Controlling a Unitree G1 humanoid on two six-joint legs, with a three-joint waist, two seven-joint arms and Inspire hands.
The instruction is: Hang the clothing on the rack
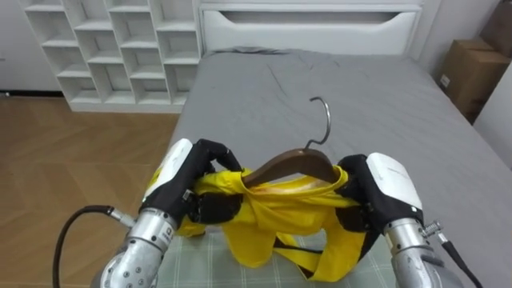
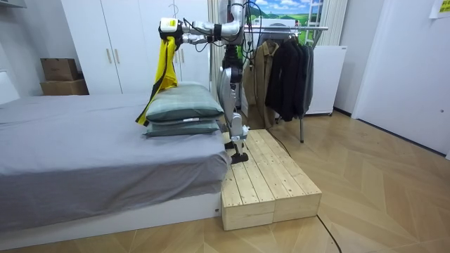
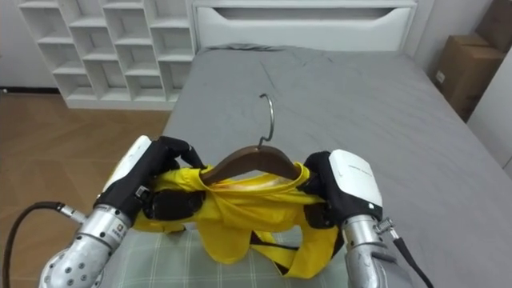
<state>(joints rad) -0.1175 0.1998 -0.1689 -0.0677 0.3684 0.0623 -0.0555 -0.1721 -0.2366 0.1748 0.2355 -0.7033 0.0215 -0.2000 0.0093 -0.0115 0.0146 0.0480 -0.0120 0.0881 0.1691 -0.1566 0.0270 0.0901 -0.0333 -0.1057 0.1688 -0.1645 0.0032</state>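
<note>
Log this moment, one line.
yellow garment on wooden hanger | left robot hand: grips it | right robot hand: closing on it | clothes rack: behind robot

The ends of the wooden hanger [image 1: 290, 164] are covered by the yellow garment [image 1: 264, 220]. The checked pillow [image 1: 204, 256] beneath is cut off by the lower edge and partly hidden by that garment.

We count one yellow garment [image 1: 256, 220], one wooden hanger [image 1: 288, 164], one bed [image 1: 376, 104], one white shelf unit [image 1: 120, 48], two cardboard boxes [image 2: 58, 69] [image 2: 63, 87], one clothes rack [image 2: 309, 28], one wooden platform [image 2: 267, 183]
</note>
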